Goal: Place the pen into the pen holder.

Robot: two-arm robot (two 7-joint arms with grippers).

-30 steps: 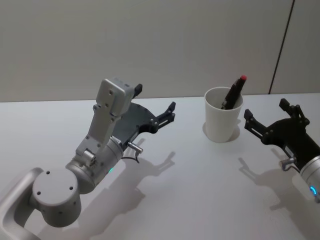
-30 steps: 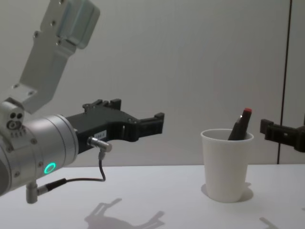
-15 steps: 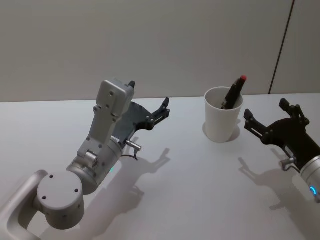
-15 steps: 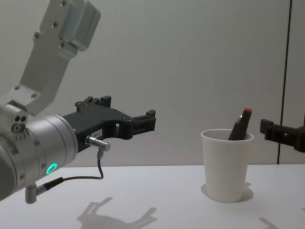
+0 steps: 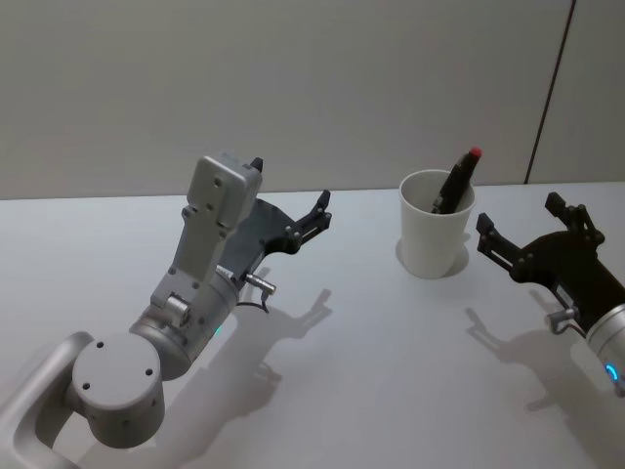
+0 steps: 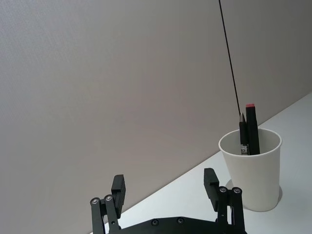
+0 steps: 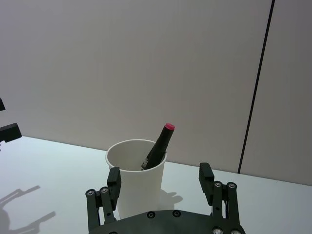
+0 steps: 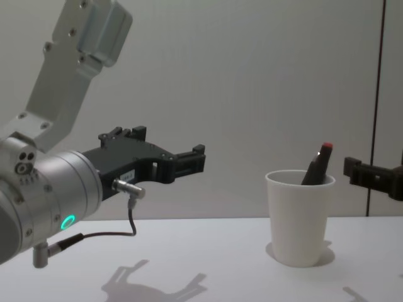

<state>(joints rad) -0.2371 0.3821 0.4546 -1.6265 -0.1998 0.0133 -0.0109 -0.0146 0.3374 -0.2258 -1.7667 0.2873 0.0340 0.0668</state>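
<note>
The pen holder (image 5: 436,234) is a plain white paper cup standing upright at the table's back right. The pen (image 5: 455,183), black with a red tip, stands slanted inside it, its top above the rim. My left gripper (image 5: 291,182) hovers open and empty above the table, well to the left of the cup. Just right of the cup, my right gripper (image 5: 518,212) is also open and empty, pointing at it. The left wrist view shows the cup (image 6: 253,170) and pen (image 6: 249,129) beyond the open left gripper (image 6: 164,179). In the chest view the pen (image 8: 318,163) leans in the cup (image 8: 299,220).
The white table (image 5: 391,352) is bare around the cup. A plain grey wall (image 5: 312,78) rises right behind the table's back edge, with a dark vertical seam (image 5: 549,88) at the right.
My left gripper drew back to the left, away from the cup, then stopped. The right gripper, cup and pen have not moved.
</note>
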